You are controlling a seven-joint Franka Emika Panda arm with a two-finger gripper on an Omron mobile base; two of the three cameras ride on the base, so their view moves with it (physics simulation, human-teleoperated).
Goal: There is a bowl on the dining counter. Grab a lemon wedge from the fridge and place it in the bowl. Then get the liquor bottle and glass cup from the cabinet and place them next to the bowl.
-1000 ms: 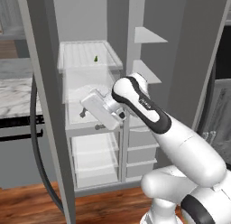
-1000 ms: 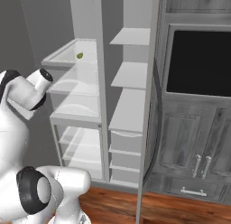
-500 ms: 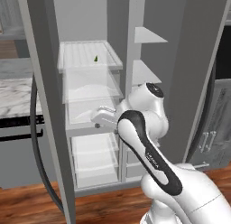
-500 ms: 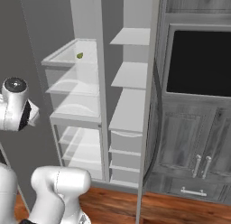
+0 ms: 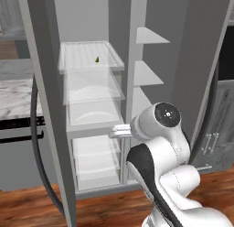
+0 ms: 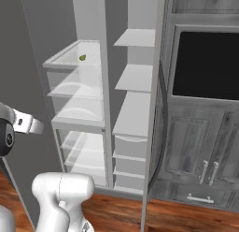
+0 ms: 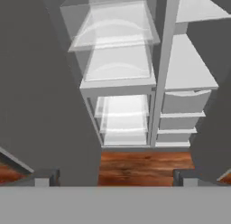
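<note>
Left base view has the fridge point(image 5: 114, 84) standing open, its grey doors swung wide and its pale shelves and clear drawers bare but for one small thing. Beside it on the left a marble counter point(image 5: 13, 95) runs off, and wooden floor point(image 5: 105, 208) lies below; in the right base view a dark wood-grain cabinet point(image 6: 200, 147) with pale bar handles stands just right of the fridge. The claw point(image 7: 115, 178) hangs low before the open fridge with its two fingertips spread wide apart and nothing between them, looking in the hand view at the lower drawers. The lemon wedge point(image 5: 97, 60) lies on the top left shelf, well above the claw and apart from it.
</note>
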